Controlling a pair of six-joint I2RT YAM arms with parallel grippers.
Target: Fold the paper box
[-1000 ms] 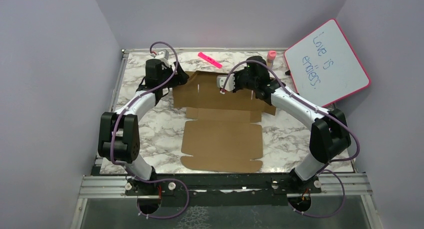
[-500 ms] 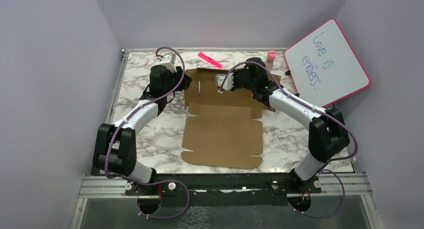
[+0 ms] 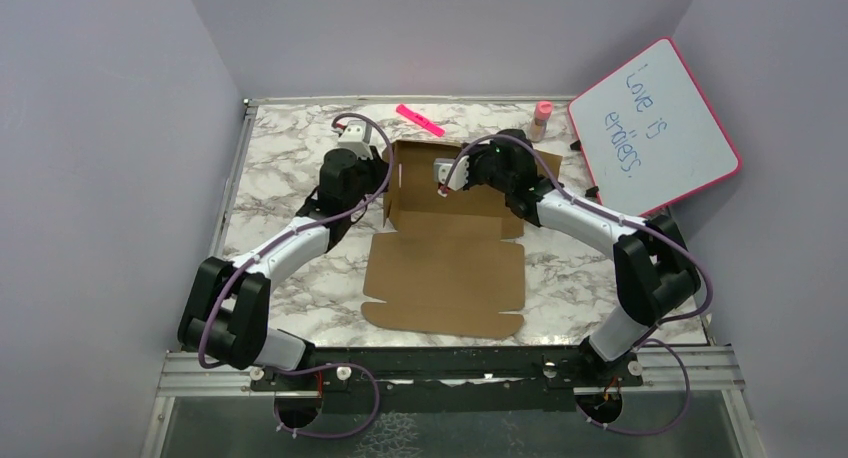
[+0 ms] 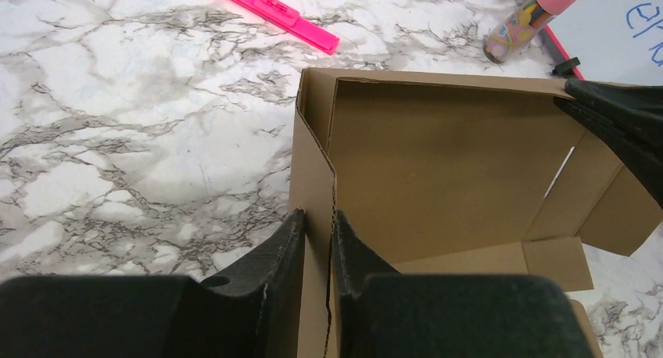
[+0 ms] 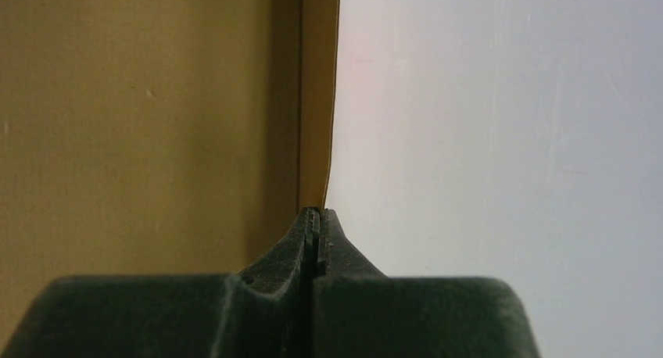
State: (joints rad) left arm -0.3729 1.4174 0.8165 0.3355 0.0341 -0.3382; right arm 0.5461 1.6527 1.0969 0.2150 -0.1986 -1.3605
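The paper box [image 3: 445,278] is a brown cardboard die-cut whose near panel lies flat on the marble table [image 3: 280,188]. Its far panel [image 4: 446,162] and left side wall [image 4: 311,162] stand upright. My left gripper [image 3: 385,183] [image 4: 317,216] is shut on the near end of that left wall, one finger on each face. My right gripper [image 3: 500,156] [image 5: 317,212] is shut at the upper right of the far panel. Its tips meet a cardboard edge [image 5: 319,100], and no cardboard shows between the pads. In the left wrist view it enters as a black shape from the right.
A pink marker [image 3: 420,120] [image 4: 274,14] lies behind the box. A pink-capped bottle [image 3: 542,118] [image 4: 532,18] stands at the back right beside a pink-framed whiteboard [image 3: 655,128] leaning on the right wall. Purple walls enclose the table.
My left arm swung right and its gripper closed on the box's left wall, which folded forward from in line with the far panel. The far panel stayed upright. The right gripper stayed shut, shifting slightly.
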